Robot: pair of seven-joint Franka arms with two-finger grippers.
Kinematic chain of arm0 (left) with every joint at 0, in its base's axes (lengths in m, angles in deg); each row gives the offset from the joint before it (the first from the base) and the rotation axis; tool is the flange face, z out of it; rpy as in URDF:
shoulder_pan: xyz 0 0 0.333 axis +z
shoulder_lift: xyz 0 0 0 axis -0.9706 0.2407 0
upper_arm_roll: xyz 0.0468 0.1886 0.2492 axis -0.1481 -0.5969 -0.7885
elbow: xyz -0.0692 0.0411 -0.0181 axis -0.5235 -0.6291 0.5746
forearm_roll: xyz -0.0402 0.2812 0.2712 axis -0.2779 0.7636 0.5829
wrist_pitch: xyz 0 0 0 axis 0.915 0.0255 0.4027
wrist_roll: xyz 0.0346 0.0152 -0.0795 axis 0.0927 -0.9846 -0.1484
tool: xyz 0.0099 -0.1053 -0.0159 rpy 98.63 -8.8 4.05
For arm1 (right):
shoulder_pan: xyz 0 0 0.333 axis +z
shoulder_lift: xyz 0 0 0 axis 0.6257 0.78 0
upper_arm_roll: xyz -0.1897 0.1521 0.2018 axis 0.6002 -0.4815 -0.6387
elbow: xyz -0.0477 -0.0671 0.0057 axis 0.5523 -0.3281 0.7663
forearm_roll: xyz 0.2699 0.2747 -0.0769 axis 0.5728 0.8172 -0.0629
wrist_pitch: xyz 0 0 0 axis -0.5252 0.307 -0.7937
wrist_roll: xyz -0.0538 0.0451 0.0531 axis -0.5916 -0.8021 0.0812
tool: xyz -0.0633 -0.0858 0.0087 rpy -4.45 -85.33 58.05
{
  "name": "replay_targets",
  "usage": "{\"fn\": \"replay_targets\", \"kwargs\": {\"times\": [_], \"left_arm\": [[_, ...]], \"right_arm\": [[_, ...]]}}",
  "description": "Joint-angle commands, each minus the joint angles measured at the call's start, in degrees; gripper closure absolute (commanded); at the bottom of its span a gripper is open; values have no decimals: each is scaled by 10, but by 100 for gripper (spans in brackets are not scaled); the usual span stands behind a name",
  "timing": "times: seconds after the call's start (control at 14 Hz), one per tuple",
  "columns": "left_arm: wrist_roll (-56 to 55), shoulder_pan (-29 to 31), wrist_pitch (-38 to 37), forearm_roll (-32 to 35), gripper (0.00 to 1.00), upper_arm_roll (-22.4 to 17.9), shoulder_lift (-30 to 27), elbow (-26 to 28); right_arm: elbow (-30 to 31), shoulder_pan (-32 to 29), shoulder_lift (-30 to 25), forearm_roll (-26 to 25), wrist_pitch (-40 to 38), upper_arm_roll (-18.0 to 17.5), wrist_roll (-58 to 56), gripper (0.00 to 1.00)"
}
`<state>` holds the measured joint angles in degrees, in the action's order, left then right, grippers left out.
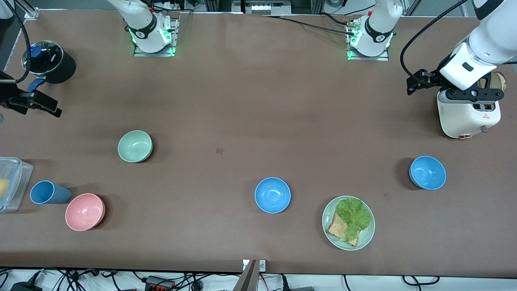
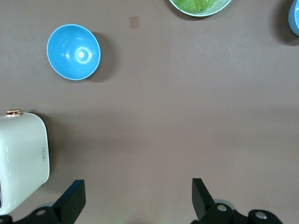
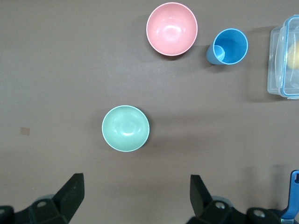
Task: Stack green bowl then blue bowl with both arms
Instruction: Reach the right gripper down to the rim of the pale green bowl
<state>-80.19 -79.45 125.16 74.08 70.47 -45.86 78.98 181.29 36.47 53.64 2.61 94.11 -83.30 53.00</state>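
The pale green bowl (image 1: 135, 146) sits upright toward the right arm's end of the table; it also shows in the right wrist view (image 3: 125, 128). One blue bowl (image 1: 272, 195) sits near the table's middle. A second blue bowl (image 1: 427, 172) sits toward the left arm's end and shows in the left wrist view (image 2: 74, 52). My right gripper (image 1: 30, 102) hangs open and empty (image 3: 137, 198) at the right arm's end, beside a black pot. My left gripper (image 1: 470, 96) hangs open and empty (image 2: 138, 200) over the toaster.
A pink bowl (image 1: 85, 211), a blue cup (image 1: 46, 192) and a clear container (image 1: 10, 184) stand near the front at the right arm's end. A black lidded pot (image 1: 48, 60) is farther back. A green plate (image 1: 329, 228) with lettuce and bread lies between the blue bowls. A white toaster (image 1: 464, 119) stands at the left arm's end.
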Motion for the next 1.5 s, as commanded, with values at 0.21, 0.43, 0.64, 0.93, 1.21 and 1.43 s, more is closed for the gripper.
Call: {"fn": "replay_targets", "kwargs": {"times": [0.21, 0.43, 0.64, 0.93, 1.21, 1.43], "left_arm": [[8, 3, 3, -12, 0, -4, 5, -10], [8, 3, 1, -12, 0, -4, 5, -10], [8, 2, 1, -11, 0, -3, 6, -11], [8, 2, -4, -11, 0, -3, 17, -25], [8, 2, -4, -12, 0, -3, 20, -25], [7, 2, -5, -11, 0, -3, 20, -25]], "right_arm": [[15, -12, -12, -7, 9, -11, -10, 0], [15, -12, 8, -9, 13, -11, -10, 0], [16, -7, 53, -13, 39, -11, -10, 0], [33, 4, 136, -14, 76, -12, -9, 0], [127, 3, 182, -14, 183, -11, -10, 0], [132, 1, 227, -14, 188, -11, -10, 0]]}}
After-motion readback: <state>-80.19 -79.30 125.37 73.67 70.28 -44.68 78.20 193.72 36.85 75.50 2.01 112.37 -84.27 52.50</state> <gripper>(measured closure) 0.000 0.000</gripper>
